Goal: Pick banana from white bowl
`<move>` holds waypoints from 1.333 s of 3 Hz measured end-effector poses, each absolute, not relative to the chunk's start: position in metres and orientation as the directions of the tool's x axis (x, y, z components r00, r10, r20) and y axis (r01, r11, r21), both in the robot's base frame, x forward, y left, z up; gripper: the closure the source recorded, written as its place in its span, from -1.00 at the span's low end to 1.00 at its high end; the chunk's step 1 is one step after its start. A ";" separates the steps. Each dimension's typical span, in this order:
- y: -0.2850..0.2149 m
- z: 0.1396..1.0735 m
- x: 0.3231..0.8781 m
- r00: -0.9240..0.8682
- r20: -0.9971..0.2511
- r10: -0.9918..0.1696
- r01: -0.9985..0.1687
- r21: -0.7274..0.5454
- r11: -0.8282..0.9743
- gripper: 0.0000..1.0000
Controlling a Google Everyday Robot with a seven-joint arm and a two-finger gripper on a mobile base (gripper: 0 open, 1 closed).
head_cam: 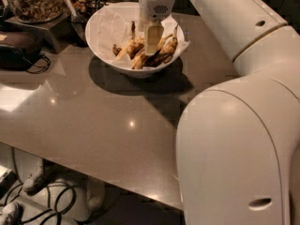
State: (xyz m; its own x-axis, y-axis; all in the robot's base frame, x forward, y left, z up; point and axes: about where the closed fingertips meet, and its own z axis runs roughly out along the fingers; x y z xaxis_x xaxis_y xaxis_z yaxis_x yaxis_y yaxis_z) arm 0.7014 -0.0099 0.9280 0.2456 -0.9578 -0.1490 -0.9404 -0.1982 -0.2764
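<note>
The white bowl [105, 27], lined with crinkled white paper, stands at the back of the grey table [93, 121]. Several overripe bananas lie in it. A plump yellow, brown-speckled banana [127, 49] lies left of centre, and darker ones [168, 48] lie to the right. My gripper [153, 40] reaches straight down into the bowl's middle, among the bananas and just right of the yellow one. It hides part of the pile.
A clear jar of nuts [35, 1] stands on a stand at the back left. A dark device [18, 48] with a cable lies left of the bowl. My white arm and body [243, 139] fill the right side. Cables [56, 200] lie on the floor below the table's front edge.
</note>
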 end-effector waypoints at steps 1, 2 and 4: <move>-0.007 0.919 0.701 0.252 -0.140 -0.958 -0.943 -0.259 -0.210 -0.24; -0.006 0.915 0.702 0.256 -0.135 -0.957 -0.943 -0.251 -0.217 -0.26; -0.007 0.902 0.705 0.254 -0.116 -0.960 -0.948 -0.229 -0.223 -0.24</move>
State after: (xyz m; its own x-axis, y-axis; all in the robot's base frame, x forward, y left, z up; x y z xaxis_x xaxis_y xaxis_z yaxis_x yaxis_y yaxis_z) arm 0.7053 -0.0072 0.9016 0.2537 -0.9604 -0.1157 -0.9476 -0.2227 -0.2289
